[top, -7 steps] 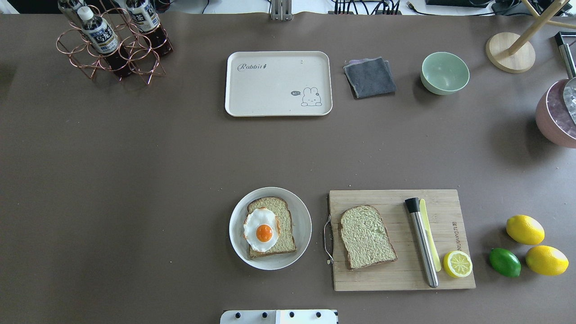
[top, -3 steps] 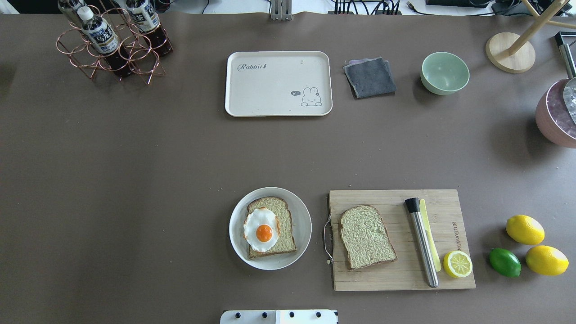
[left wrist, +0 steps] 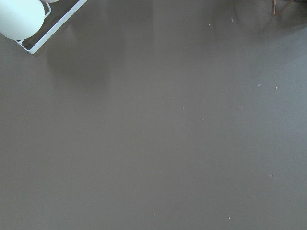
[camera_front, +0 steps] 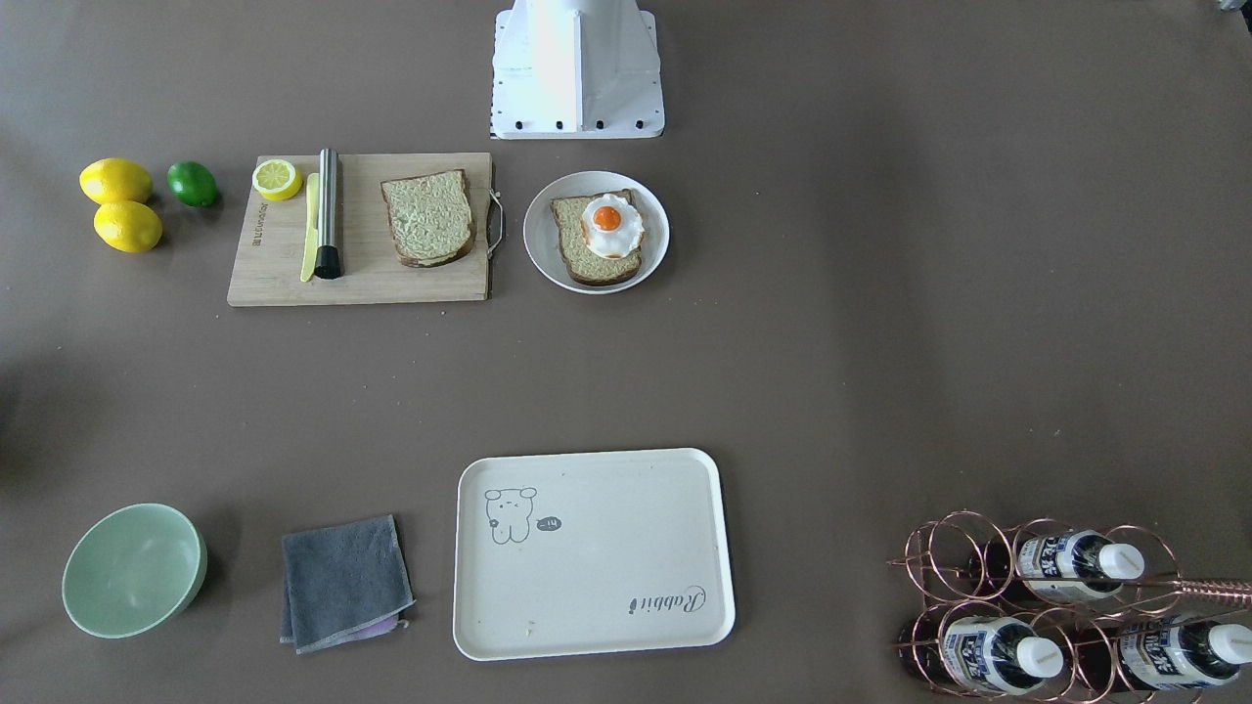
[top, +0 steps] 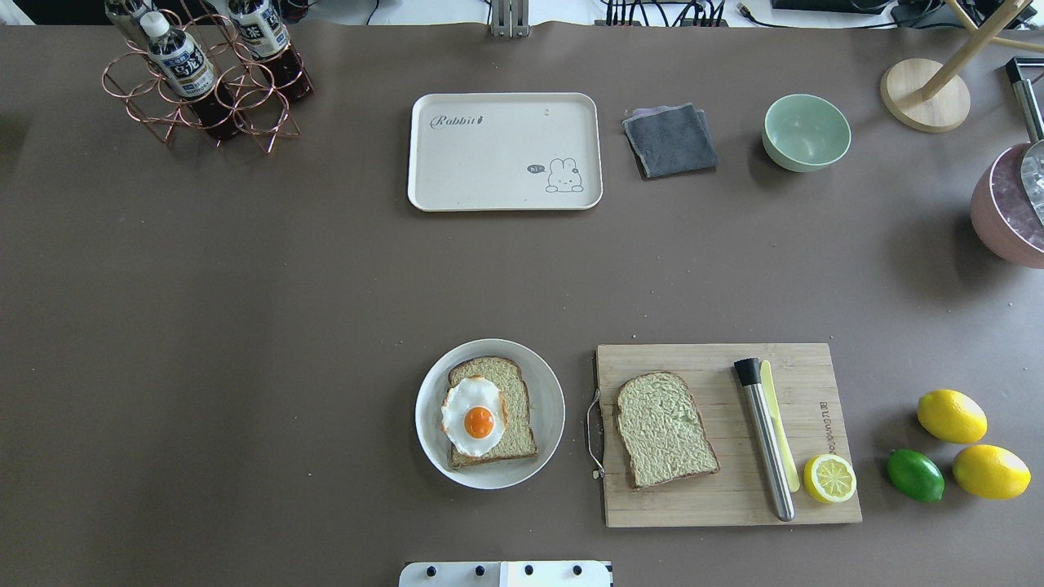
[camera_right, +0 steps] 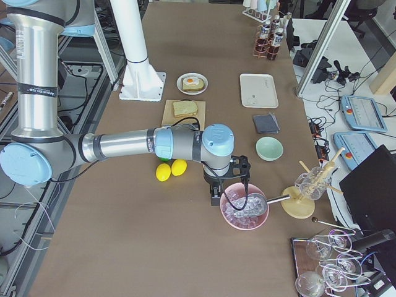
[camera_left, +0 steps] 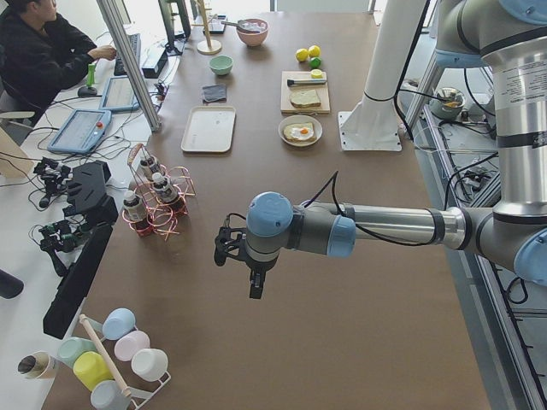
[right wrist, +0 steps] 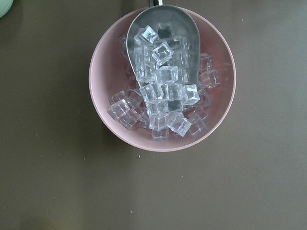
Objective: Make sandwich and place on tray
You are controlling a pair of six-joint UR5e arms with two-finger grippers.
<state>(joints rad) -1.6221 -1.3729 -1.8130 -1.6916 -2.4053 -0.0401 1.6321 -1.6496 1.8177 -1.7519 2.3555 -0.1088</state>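
Observation:
One bread slice lies on a round white plate with a fried egg on top. A second bread slice lies bare on the wooden cutting board. The cream tray stands at the far middle and holds nothing; it also shows in the front view. My left gripper hangs over bare table far to the left. My right gripper hangs by the pink ice bowl. I cannot tell whether either is open or shut.
A steel muddler, a yellow knife and a half lemon lie on the board. Two lemons and a lime lie to its right. A grey cloth, a green bowl and a bottle rack stand at the far edge.

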